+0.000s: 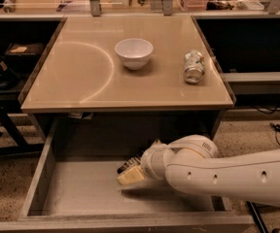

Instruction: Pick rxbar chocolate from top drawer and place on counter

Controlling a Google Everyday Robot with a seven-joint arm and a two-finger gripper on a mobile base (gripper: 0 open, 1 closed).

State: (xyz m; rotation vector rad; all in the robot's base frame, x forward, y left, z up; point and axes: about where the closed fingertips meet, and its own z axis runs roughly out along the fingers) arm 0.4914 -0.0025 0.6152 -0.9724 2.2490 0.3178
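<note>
The top drawer (77,191) stands pulled open below the counter (81,76). My gripper (130,171) reaches into the drawer from the right, near the middle of its floor, low over the bottom. A small dark flat thing with pale marks (128,163), apparently the rxbar chocolate, sits right at the gripper's tip, above a pale yellowish part of the gripper. I cannot tell whether it is held. My white arm (227,176) covers the drawer's right side.
On the counter stand a white bowl (133,52) at the back middle and a silvery-white can (194,66) lying at the right. Dark shelving and table legs stand at the left (4,106). Cables lie on the floor at the right (278,127).
</note>
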